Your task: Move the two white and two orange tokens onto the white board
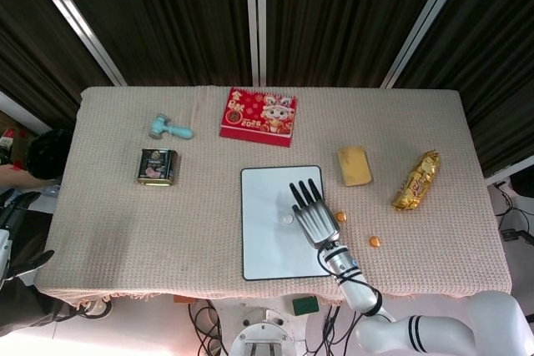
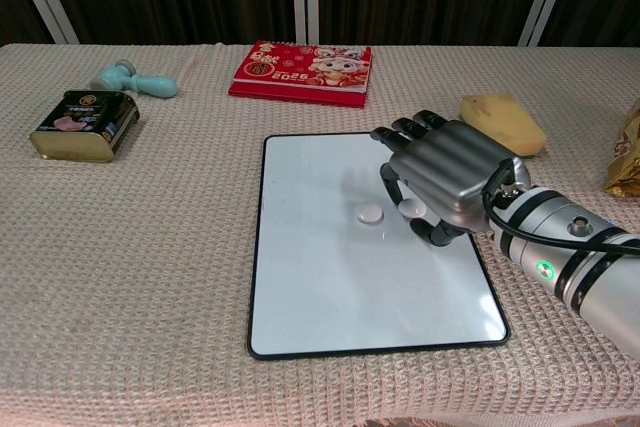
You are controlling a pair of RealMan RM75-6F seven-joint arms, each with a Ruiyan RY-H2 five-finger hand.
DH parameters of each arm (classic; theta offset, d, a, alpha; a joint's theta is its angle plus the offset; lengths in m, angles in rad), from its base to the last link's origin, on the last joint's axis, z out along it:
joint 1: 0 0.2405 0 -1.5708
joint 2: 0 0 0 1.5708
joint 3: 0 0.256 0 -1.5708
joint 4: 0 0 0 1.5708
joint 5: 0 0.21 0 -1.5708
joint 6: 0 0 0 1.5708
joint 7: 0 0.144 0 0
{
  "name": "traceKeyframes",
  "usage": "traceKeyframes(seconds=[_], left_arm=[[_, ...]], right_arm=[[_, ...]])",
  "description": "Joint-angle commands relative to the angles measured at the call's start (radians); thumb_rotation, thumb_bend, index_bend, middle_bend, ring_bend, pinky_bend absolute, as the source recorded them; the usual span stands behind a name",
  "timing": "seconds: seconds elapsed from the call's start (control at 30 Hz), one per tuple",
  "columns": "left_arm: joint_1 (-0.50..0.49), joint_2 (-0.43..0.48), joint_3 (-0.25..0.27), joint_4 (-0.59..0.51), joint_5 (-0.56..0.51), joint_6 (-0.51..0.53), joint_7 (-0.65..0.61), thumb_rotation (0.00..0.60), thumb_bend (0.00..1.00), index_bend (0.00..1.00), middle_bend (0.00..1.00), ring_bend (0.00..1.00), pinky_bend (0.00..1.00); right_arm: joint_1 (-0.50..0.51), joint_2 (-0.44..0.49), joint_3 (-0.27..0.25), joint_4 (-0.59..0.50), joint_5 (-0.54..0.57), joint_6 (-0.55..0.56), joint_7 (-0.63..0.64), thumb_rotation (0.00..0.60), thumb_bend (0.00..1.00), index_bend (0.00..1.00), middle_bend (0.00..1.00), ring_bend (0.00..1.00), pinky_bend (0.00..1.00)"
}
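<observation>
The white board lies at the table's centre, also in the head view. One white token rests on it near the middle. My right hand hovers over the board's right half and pinches a second white token between thumb and finger, just right of the first. Two orange tokens lie on the cloth right of the board; the chest view hides them behind my arm. My left hand hangs off the table's left edge, holding nothing, fingers apart.
A red calendar lies behind the board. A teal tool and a dark tin sit at the left. A yellow block and a gold snack packet lie at the right.
</observation>
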State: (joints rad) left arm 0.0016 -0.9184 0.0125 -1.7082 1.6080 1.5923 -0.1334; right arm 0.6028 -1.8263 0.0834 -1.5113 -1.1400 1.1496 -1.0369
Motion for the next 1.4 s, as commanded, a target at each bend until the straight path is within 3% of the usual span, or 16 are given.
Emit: traceKeyframes(seconds=[0.03, 0.83, 0.97, 1.13, 1.4], left_arm=[[0.001, 0.0, 0.0, 0.0, 0.0, 0.001, -0.001, 0.6, 0.1, 0.11, 0.14, 0.0, 0.12], [0.004, 0.003, -0.001, 0.004, 0.001, 0.008, -0.014, 0.6, 0.1, 0.11, 0.14, 0.0, 0.12], [0.004, 0.003, -0.001, 0.004, 0.0, 0.007, -0.014, 0.6, 0.1, 0.11, 0.14, 0.0, 0.12], [0.005, 0.003, 0.0, 0.003, 0.003, 0.008, -0.011, 0.6, 0.1, 0.11, 0.14, 0.0, 0.12], [0.004, 0.003, 0.0, 0.002, 0.002, 0.007, -0.008, 0.6, 0.1, 0.11, 0.14, 0.0, 0.12]], right_arm=[[0.003, -0.003, -0.001, 0.002, 0.004, -0.002, -0.002, 0.6, 0.39, 0.48, 0.0, 0.0, 0.0], [0.038, -0.043, -0.001, 0.027, 0.031, -0.004, -0.026, 0.6, 0.39, 0.45, 0.0, 0.0, 0.0], [0.039, -0.037, -0.006, 0.024, 0.036, -0.002, -0.032, 0.6, 0.38, 0.39, 0.0, 0.0, 0.0], [0.041, -0.032, -0.009, 0.015, 0.038, -0.005, -0.026, 0.6, 0.36, 0.25, 0.0, 0.0, 0.0], [0.037, -0.019, -0.017, 0.003, 0.028, 0.008, -0.011, 0.6, 0.36, 0.19, 0.0, 0.0, 0.0]])
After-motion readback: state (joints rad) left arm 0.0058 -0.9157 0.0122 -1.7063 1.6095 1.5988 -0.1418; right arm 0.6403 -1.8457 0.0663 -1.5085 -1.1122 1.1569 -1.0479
